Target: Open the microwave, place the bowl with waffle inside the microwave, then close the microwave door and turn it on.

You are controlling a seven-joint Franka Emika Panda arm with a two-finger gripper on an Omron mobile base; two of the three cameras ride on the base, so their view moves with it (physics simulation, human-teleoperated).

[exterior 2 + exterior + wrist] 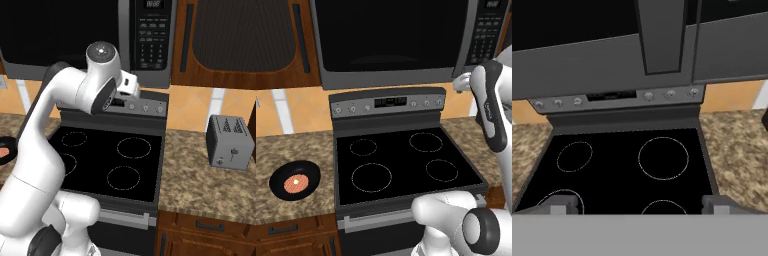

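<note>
Claw [640, 204] open, fingertips wide apart over stove [406, 162] — holding nothing. Bowl [294, 180] with waffle [296, 184] on worktop [286, 150] left of stove. Beyond, microwave [396, 40] — microwave door [388, 35] shut.

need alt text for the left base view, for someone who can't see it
A black bowl holding a waffle sits on the granite counter left of a black stove. Above the stove hangs the microwave, its door closed. The robot's white arm rises at right toward the door's handle.
</note>
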